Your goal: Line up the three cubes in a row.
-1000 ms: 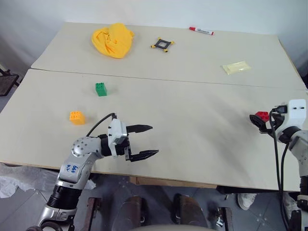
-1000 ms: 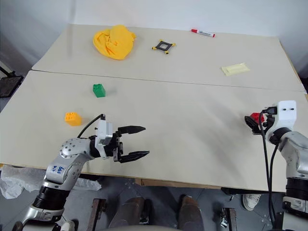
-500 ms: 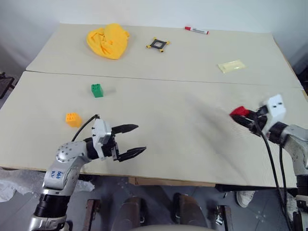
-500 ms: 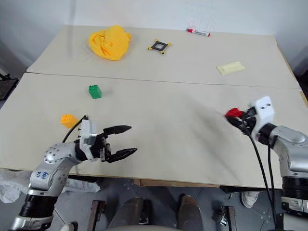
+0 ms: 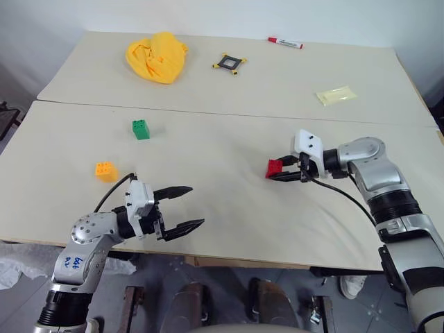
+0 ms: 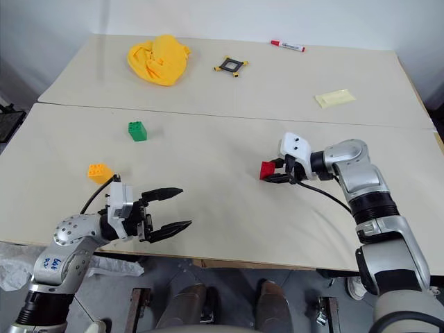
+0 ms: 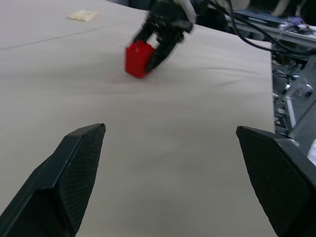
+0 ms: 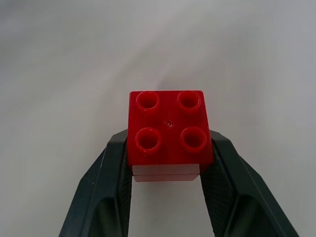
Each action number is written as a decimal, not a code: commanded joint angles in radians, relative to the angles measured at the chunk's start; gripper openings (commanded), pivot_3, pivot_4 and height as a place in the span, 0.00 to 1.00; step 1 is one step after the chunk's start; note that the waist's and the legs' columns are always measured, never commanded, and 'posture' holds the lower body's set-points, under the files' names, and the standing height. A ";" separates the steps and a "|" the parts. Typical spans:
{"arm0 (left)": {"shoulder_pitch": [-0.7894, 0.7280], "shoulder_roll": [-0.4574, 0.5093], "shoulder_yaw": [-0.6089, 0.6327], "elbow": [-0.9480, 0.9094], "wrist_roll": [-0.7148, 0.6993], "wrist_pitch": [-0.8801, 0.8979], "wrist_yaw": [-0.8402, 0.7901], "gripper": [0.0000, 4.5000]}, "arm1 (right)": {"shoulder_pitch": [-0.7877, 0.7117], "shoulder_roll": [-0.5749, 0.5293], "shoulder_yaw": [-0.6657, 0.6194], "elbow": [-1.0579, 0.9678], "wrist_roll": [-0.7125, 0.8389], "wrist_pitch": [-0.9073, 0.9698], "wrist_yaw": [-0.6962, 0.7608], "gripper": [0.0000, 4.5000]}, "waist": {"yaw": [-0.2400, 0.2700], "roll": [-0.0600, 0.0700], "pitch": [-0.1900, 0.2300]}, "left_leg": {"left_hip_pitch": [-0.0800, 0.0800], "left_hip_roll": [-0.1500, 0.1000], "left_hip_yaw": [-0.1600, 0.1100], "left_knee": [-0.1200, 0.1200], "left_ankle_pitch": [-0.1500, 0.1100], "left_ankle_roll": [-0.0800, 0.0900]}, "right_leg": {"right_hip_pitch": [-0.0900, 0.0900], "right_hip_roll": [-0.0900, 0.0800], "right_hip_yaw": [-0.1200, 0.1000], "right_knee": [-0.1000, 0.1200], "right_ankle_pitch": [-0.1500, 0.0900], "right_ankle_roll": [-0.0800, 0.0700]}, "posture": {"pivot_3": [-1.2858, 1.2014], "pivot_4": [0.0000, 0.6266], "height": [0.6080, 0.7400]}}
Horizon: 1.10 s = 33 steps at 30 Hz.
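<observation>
The right gripper (image 6: 272,173) clamps the red cube (image 6: 266,170) over mid-table (image 6: 229,229). The left gripper (image 6: 174,208) hangs with fingers spread near the front edge. The orange cube (image 6: 100,173) and green cube (image 6: 137,130) sit apart on the left.

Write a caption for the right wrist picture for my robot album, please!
The right gripper pinches the red cube between its two black fingers, studs facing the camera, over the pale table.
</observation>
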 commanded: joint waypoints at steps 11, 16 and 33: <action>0.172 -0.066 0.262 -0.051 -0.021 -0.082 0.198 1.00 | 0.030 0.014 -0.202 0.093 0.145 -0.298 0.104 0.99 | -0.003 0.000 0.000 | 0.001 0.001 0.001 0.000 0.000 0.000 | 0.000 0.000 0.001 0.000 0.000 0.000 | 0.52 0.24 1.00; 0.340 -0.191 0.471 -0.043 -0.020 -0.147 0.381 1.00 | 0.230 0.066 -0.329 -0.228 0.361 -0.152 0.046 0.99 | -0.001 0.000 0.000 | 0.001 0.001 0.000 0.000 0.000 0.000 | 0.001 0.000 0.000 -0.001 0.000 0.000 | 0.52 0.24 1.00; -0.127 -0.176 0.241 -0.147 0.031 0.292 0.836 1.00 | 0.464 0.145 -0.398 -0.506 0.401 -0.133 -0.159 0.99 | 0.023 -0.004 -0.002 | 0.002 0.000 0.002 0.002 -0.002 -0.001 | 0.001 0.000 0.003 0.002 0.002 0.000 | 0.52 0.24 1.00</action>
